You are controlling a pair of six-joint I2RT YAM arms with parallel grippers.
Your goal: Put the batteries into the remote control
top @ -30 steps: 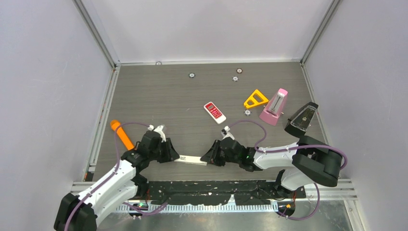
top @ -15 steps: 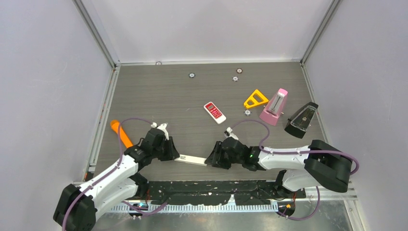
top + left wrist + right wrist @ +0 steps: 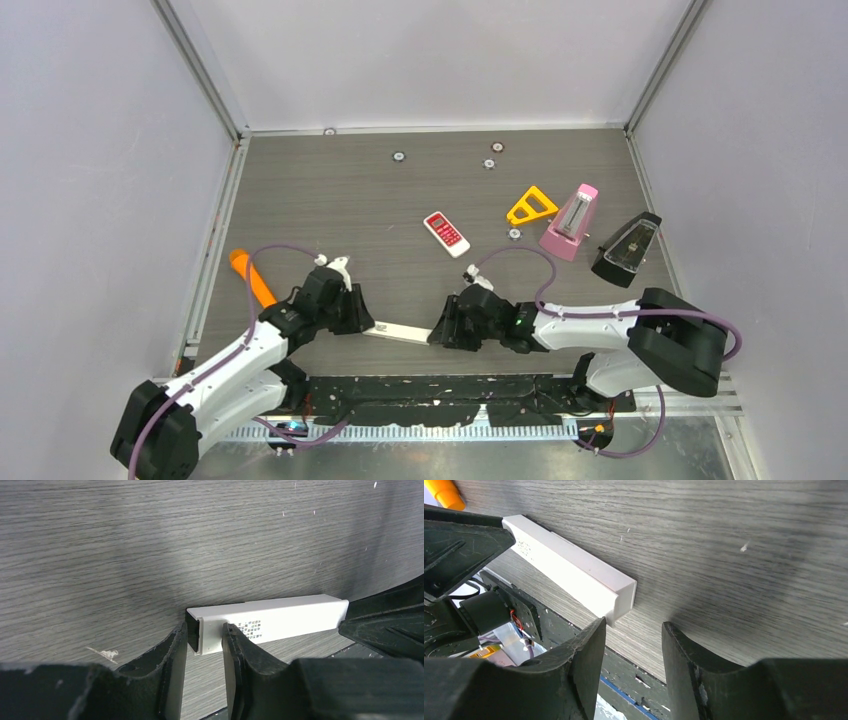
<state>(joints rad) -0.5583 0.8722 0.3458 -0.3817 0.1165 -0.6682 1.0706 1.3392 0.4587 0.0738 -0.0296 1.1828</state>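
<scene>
A slim, white, box-shaped remote is lying on the grey wood-grain worktop near its front edge, long axis running left to right. The black left fingers are part open at its left end; the right fingers are standing apart at its square right end. An orange stick is lying beside the left arm, a red keypad farther back.

My left fingers: part open at one end of the white remote. My right fingers: spread, low, just short of its opposite end.
</scene>
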